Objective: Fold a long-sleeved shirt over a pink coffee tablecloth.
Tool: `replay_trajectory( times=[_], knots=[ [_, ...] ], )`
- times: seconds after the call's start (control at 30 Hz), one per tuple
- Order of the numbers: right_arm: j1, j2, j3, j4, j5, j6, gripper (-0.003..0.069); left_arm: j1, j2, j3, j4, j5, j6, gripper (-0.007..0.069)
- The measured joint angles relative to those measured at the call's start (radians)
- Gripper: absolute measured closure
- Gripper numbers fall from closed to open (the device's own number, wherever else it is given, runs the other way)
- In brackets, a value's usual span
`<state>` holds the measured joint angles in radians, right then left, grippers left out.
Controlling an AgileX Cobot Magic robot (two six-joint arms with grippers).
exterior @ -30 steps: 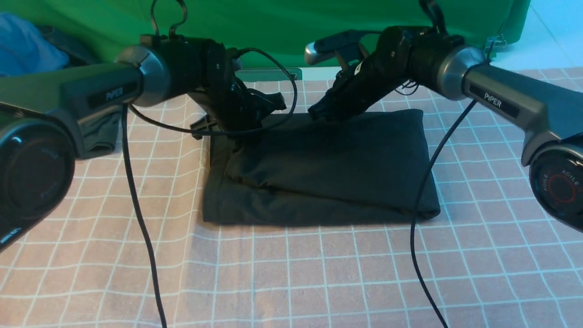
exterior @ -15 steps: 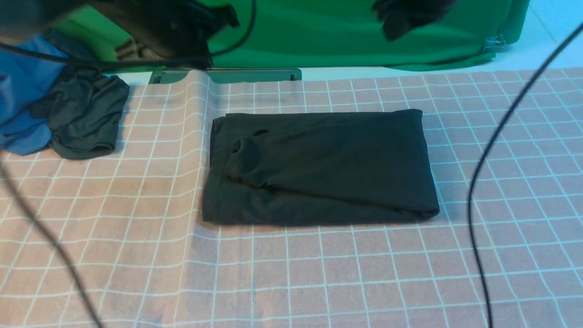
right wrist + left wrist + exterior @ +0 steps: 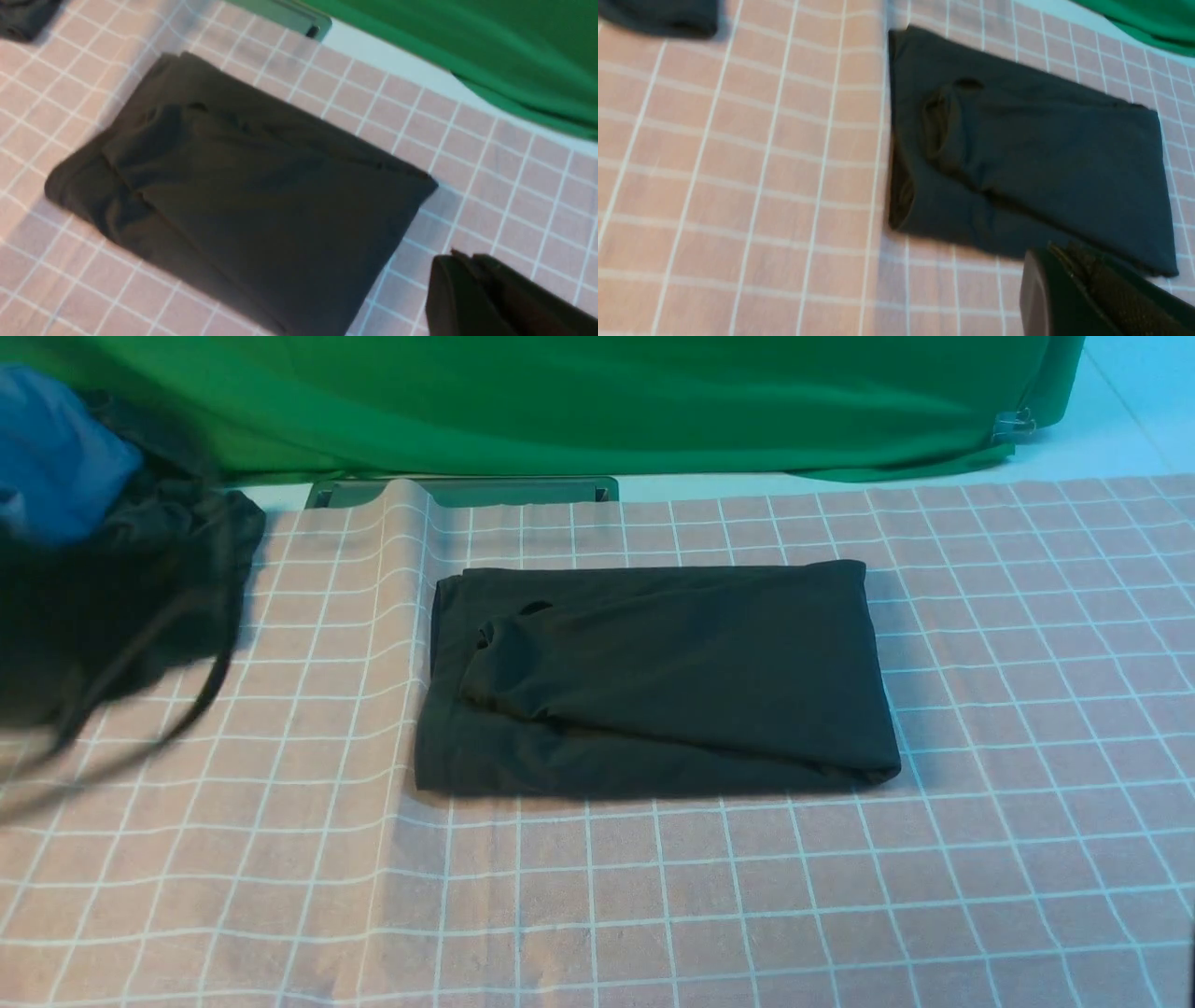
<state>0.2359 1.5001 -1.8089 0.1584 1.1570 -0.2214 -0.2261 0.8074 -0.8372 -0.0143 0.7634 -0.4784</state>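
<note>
Both arms have pulled back off the shirt [image 3: 672,672], now a folded bundle mid-tablecloth [image 3: 747,915]; folding prob. done, bar a skewed top layer. L gripper [image 3: 1057,252] closed, empty; R gripper [image 3: 462,256] seems closed too, tho view's blurry.

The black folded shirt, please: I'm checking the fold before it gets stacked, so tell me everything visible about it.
The black shirt lies flat in a wide folded bundle on the pink gridded tablecloth. It looks like soft matte fabric. The top layer slants, leaving a lower layer showing along the near edge; its left end is bunched. No print shows. Neither hand touches it.
</note>
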Motion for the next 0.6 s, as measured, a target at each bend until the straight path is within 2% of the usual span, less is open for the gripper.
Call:
replay_trajectory(
  times=[0.23, 0.27, 0.33, 0.47, 0.5, 0.53, 0.6],
  knots=[
    [-0.001, -0.399, 0.449, -0.018, -0.449, -0.018, 0.0588, 0.000, -0.414, 0.283, 0.000, -0.123, -0.073, 0.0611],
    [-0.001, -0.426, 0.474, -0.019, -0.464, -0.018, 0.0588, 0.000, -0.423, 0.289, 0.000, -0.127, -0.073, 0.0611],
    [-0.001, -0.573, 0.612, -0.020, -0.641, -0.018, 0.0588, 0.000, -0.518, 0.350, 0.000, -0.189, -0.083, 0.0611],
    [-0.001, -0.840, 0.837, -0.021, -0.891, -0.019, 0.0588, 0.000, -0.602, 0.417, 0.000, -0.272, -0.096, 0.0611],
    [-0.001, -0.907, 0.904, -0.022, -0.969, -0.022, 0.0588, 0.000, -0.609, 0.427, 0.000, -0.280, -0.096, 0.0611],
    [-0.001, -0.920, 0.915, -0.022, -0.969, -0.023, 0.0588, 0.000, -0.609, 0.428, 0.000, -0.281, -0.096, 0.0611],
    [-0.001, -1.085, 1.047, -0.022, -1.122, -0.029, 0.0588, 0.000, -0.610, 0.446, 0.000, -0.290, -0.096, 0.0611]
  ],
)
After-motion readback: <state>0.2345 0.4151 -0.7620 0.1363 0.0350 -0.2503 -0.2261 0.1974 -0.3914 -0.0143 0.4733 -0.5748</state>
